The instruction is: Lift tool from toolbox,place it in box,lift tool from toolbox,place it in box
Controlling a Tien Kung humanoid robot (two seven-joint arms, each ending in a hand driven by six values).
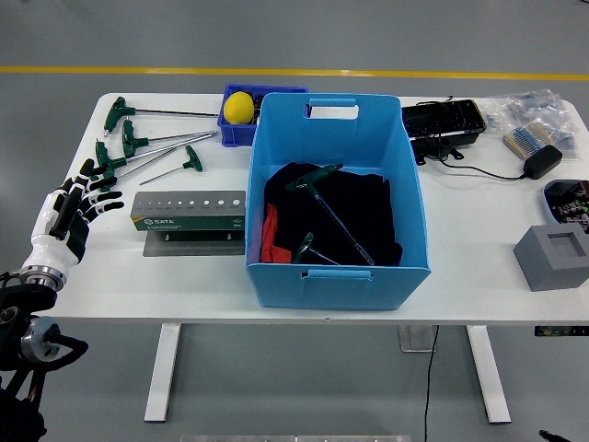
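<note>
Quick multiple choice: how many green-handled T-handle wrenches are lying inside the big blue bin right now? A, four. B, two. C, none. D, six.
B: two green-handled T-handle wrenches, one longer and one shorter, lie on the black cloth inside the blue bin; the other wrenches lie on the table to its left.

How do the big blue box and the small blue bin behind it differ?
The big blue box is light blue, while the small bin is darker blue. The box is far larger and deeper than the bin. The box holds black cloth and T-handle tools, while the bin holds a yellow ball. Both are open-topped plastic containers on the white table.
</note>
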